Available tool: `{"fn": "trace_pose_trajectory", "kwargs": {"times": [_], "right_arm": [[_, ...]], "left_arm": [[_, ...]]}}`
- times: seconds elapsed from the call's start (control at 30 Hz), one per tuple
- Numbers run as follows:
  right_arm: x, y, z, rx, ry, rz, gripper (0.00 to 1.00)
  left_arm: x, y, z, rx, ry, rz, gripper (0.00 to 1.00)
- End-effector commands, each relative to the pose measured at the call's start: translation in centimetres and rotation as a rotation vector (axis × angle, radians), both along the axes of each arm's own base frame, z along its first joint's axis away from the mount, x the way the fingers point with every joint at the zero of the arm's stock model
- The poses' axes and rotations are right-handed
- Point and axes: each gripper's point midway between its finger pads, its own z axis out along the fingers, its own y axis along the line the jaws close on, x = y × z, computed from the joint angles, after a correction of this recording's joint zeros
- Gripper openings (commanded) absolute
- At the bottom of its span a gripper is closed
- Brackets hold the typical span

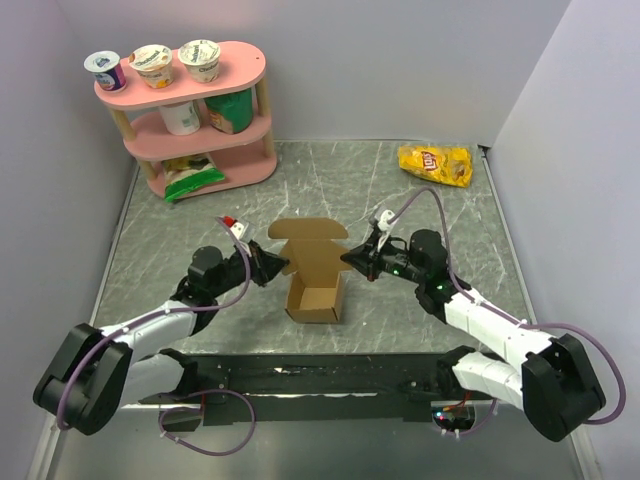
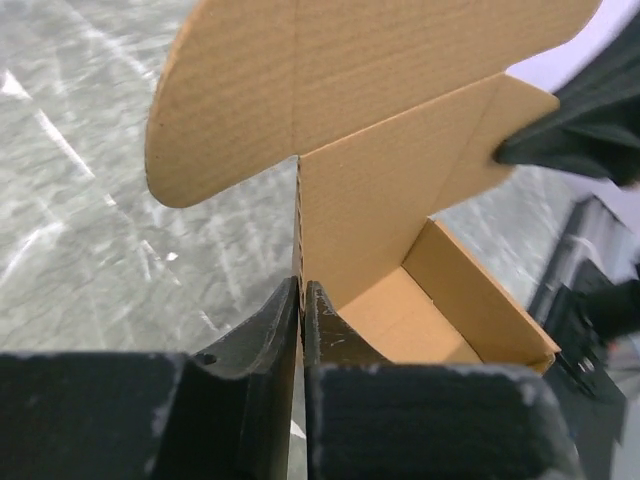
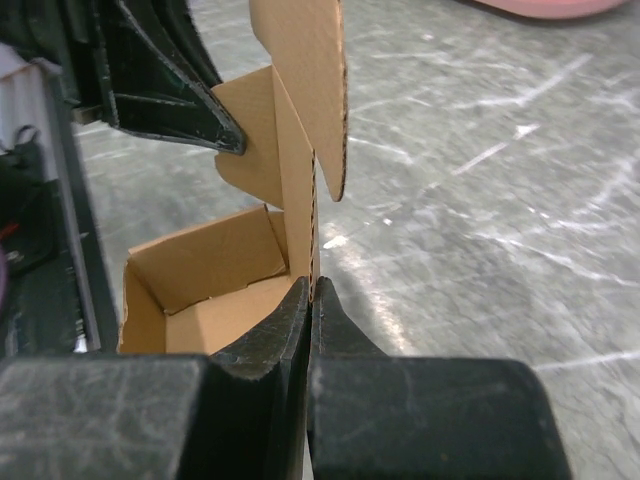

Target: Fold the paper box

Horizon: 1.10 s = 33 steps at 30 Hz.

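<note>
The paper box (image 1: 315, 285) is plain brown cardboard and stands half formed in the middle of the table, its tray open upward and its lid flap with rounded ears upright at the back. My left gripper (image 1: 283, 266) is shut on the left side flap of the box's raised lid; in the left wrist view its jaws (image 2: 302, 290) pinch the thin cardboard edge of the box (image 2: 400, 200). My right gripper (image 1: 349, 259) is shut on the right side flap, with the jaws (image 3: 312, 288) closed on the flap of the raised lid.
A pink three-tier shelf (image 1: 190, 110) with yogurt cups stands at the back left, a green bag (image 1: 192, 180) on its lowest tier. A yellow chip bag (image 1: 435, 163) lies at the back right. Walls close in the table on both sides.
</note>
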Motion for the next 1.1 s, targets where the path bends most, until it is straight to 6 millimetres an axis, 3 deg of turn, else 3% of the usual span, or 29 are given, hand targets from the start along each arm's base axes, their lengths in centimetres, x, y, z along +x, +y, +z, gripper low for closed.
{"fn": "trace_pose_trajectory", "kwargs": {"times": [0.0, 0.47, 0.87, 1.07], "right_arm": [[1.6, -0.2, 1.2, -0.016, -0.074, -0.151, 0.0], [3.9, -0.1, -1.1, -0.039, 0.028, -0.518, 0.0], [2.3, 2.3, -3.2, -0.078, 0.041, -0.653, 0.0], [1.8, 3.1, -3.3, -0.092, 0.021, -0.693, 0.0]], "left_arm": [[2.0, -0.7, 1.3, 0.021, -0.005, 0.147, 0.11], [1.3, -2.0, 0.9, -0.003, 0.006, 0.262, 0.07], [1.5, -2.5, -0.2, 0.008, 0.073, 0.377, 0.06], [1.6, -3.3, -0.8, 0.01, 0.112, 0.429, 0.06]]}}
